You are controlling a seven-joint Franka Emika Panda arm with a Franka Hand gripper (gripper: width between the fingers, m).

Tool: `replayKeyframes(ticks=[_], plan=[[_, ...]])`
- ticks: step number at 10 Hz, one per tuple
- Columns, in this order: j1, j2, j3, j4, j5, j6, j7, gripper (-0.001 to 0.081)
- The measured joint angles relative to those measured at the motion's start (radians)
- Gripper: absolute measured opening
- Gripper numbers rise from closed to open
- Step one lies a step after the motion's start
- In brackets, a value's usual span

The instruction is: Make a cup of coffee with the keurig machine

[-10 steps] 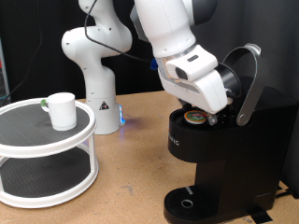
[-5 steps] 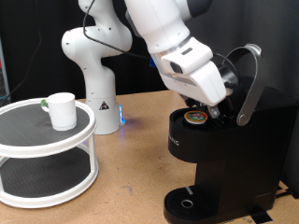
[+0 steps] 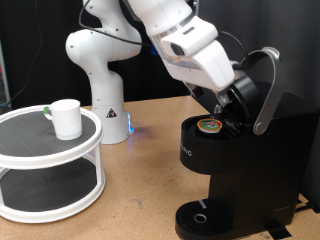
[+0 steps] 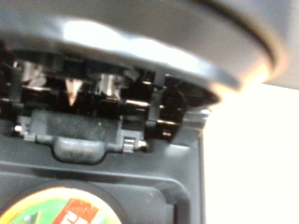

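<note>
Gripper (image 3: 232,108): at the open brew head of the keurig machine (image 3: 240,170), right of scene; finger state cannot be told (hidden by the hand) | Machine: lid (image 3: 262,85) raised, coffee pod (image 3: 210,125) seated in chamber | Cup (image 3: 66,118): upright on top tier of white round shelf (image 3: 50,190), far left, well apart from machine.

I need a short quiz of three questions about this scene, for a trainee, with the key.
1. True or false: the lid of the machine is open.
2. Where does the cup stand? A) on the drip base B) on the white round shelf C) in the gripper
3. What lies in the machine's chamber?

Key: 1 true. 2 B. 3 a pod, with a colourful top.
</note>
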Motion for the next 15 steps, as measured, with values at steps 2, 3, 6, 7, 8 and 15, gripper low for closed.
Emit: replayKeyframes(ticks=[2,3,6,7,8,15], plan=[[-0.015,-0.026,-0.012,0.019,-0.003,-0.034,0.0,0.0805],[-0.022,-0.038,-0.019,0.029,-0.004,-0.057,0.0,0.0805],[-0.04,-0.064,-0.037,0.064,-0.014,-0.135,0.0,0.0805],[-0.04,-0.062,-0.036,0.063,-0.014,-0.135,0.0,0.0805],[-0.04,-0.062,-0.037,0.063,-0.004,-0.137,-0.01,0.0805],[-0.067,-0.112,-0.09,0.148,0.017,-0.305,0.031,0.0805]])
